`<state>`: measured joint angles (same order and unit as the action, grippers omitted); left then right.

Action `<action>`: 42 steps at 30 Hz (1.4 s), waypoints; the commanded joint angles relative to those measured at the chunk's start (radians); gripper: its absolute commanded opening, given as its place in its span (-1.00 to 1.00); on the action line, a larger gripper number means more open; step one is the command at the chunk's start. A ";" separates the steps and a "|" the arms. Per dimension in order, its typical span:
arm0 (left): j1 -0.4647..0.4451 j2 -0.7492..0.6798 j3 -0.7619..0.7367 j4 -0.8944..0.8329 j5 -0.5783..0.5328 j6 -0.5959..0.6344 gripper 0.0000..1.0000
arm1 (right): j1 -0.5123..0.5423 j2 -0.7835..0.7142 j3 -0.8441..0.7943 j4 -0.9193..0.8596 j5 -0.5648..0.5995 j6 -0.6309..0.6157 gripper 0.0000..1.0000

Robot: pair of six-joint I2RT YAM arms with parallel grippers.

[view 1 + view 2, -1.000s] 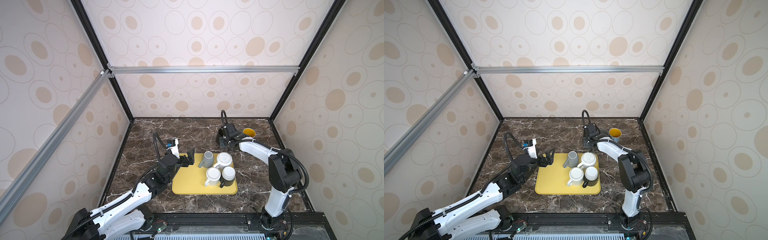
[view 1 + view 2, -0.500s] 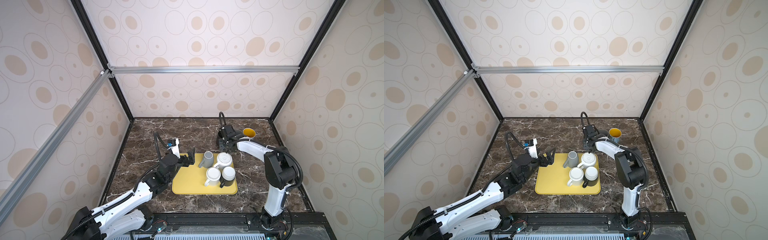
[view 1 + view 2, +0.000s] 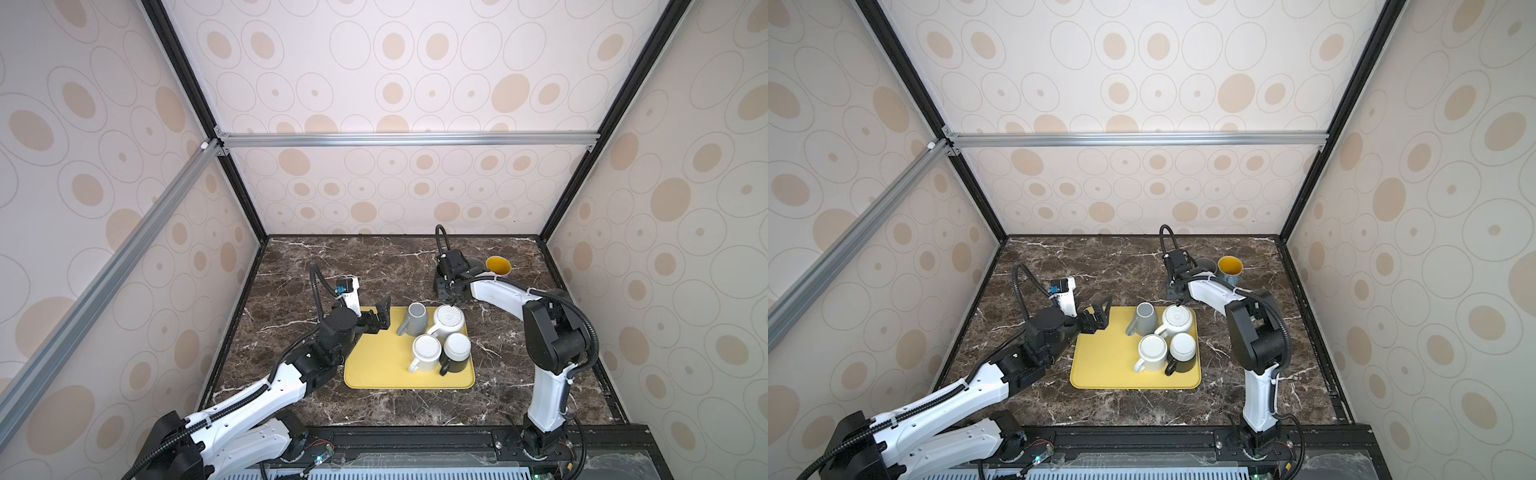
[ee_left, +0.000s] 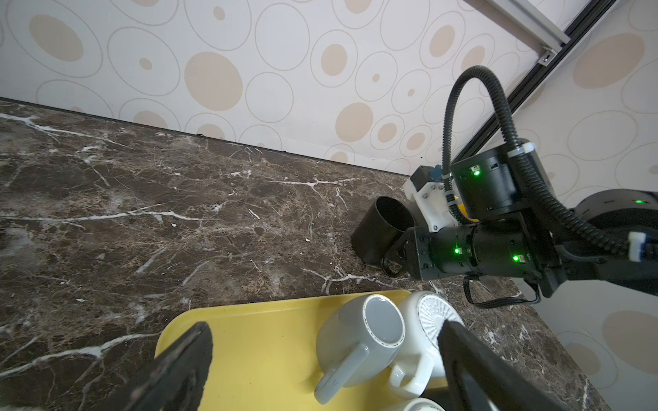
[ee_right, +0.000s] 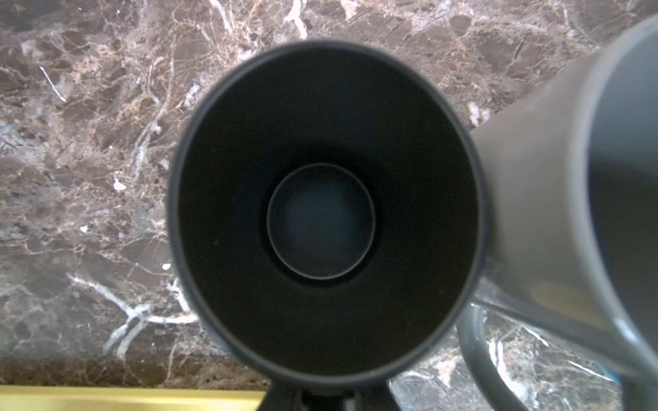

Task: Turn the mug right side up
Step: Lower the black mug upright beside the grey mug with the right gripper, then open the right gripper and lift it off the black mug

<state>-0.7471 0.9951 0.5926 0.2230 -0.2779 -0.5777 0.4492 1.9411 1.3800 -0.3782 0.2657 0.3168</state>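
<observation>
Black mug (image 4: pixel 382 227) stands mouth up on the table (image 3: pixel 374 266), just behind the tray's (image 3: pixel 374 370) back right corner. The right wrist view looks straight down into the mug, which is empty inside. Right gripper (image 4: pixel 394 257) is clamped together on the mug's handle, on the side facing the tray. Can't tell if the base is fully down on the table.

Just beside the black mug, further from the tray, is a dark grey mug (image 3: pixel 1204 264), also mouth up. Next to that is a mug w/ yellow inside (image 3: pixel 1230 266), the furthest of the three from the tray.

4 more mugs sit on the tray's right half. At the back, a light grey mug (image 4: pixel 359 338) is base up and tilted vs. a ribbed white mug (image 4: pixel 432 316), also base up. In front of those are a white mug (image 3: pixel 426 353) and a dark mug (image 3: pixel 456 351).

Left gripper (image 3: pixel 379 318) is over the tray's back left edge w/ fingers wide apart, holding nothing, near the light grey mug but not touching.
</observation>
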 commanded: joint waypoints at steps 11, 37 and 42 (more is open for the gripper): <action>0.006 0.010 0.001 0.018 -0.006 0.013 0.99 | -0.004 -0.022 0.042 -0.010 0.000 0.020 -0.25; 0.015 0.053 0.006 -0.018 0.049 0.041 0.99 | 0.045 -0.497 -0.211 0.015 -0.243 0.031 -0.08; 0.016 0.045 -0.010 -0.023 0.060 0.023 0.99 | 0.124 -0.622 -0.308 0.049 -0.233 0.033 -0.09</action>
<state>-0.7383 1.0481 0.5873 0.2070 -0.2283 -0.5602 0.5331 1.3678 1.1015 -0.3542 0.0540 0.3473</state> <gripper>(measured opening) 0.996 0.453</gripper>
